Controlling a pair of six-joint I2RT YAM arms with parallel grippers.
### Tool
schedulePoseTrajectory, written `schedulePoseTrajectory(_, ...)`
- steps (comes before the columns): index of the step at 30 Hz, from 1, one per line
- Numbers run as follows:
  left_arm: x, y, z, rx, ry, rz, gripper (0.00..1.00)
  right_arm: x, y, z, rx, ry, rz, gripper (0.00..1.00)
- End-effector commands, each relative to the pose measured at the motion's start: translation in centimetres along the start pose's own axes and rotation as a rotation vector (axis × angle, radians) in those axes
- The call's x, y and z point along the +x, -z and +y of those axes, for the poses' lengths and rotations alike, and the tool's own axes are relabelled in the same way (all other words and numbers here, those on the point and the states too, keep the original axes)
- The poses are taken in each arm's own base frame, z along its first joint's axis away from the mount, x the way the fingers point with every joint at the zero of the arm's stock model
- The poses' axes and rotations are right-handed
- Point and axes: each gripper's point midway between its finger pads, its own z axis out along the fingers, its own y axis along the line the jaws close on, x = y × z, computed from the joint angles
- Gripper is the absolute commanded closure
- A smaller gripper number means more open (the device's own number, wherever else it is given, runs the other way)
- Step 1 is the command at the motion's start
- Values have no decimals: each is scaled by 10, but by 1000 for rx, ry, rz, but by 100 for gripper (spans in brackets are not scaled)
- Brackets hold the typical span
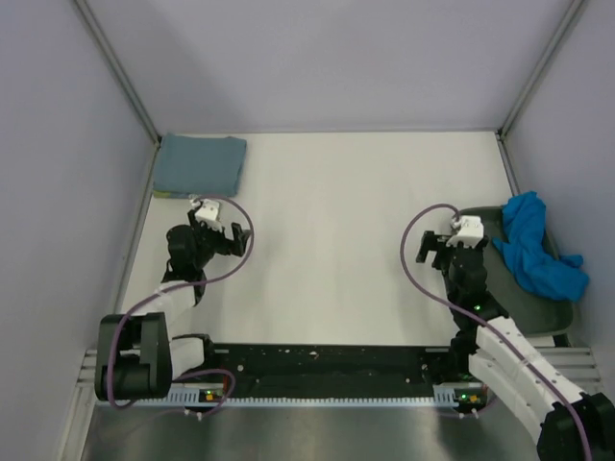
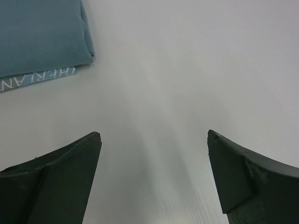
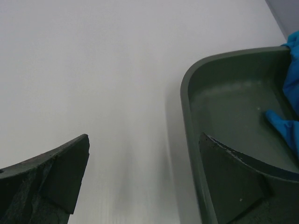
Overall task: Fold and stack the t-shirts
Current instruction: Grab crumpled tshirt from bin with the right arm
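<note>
Dusty grey-blue t-shirt (image 2: 42, 32), folded square, flat on white table (image 1: 346, 192), ahead and left of left gripper (image 2: 153, 135); jaws spread wide, holding nothing. Right gripper (image 3: 142, 137) likewise gaping, empty, right finger over dark green tray (image 3: 184, 88). Crumpled cobalt blue t-shirt (image 1: 533, 250) ahead-right, heaped in that tray.

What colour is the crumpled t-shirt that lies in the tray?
Bright blue t-shirt, clearest in the top external view.
</note>
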Motion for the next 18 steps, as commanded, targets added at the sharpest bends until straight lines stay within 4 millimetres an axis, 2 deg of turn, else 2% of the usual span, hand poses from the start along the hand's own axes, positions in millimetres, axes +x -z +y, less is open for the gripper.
schedulePoseTrajectory(1,-45,-12,20,-55,-53,-22,1,-57,-4,-20,142,-70,9,1)
schedulePoseTrajectory(3,-48,-14,22,-31,-88,81,1,-65,-5,-52,289,-136,85,1)
schedulePoseTrajectory(5,-49,-11,18,6,-101,153,1,-59,-5,-86,412,-239,158,1)
schedulePoseTrajectory(7,-49,-6,15,22,-141,156,1,-44,-6,-131,527,-392,192,2)
schedulePoseTrajectory(10,-45,-1,9,52,-184,144,1,-6,-12,-170,641,-553,270,4)
schedulePoseTrajectory(12,-42,-1,10,56,-188,160,1,12,-18,-186,708,-532,337,4)
schedulePoseTrajectory(15,-40,-2,12,45,-195,168,1,40,-31,-199,759,-492,460,4)
schedulePoseTrajectory(18,-40,-1,13,40,-196,171,1,65,-41,-211,793,-481,555,9)
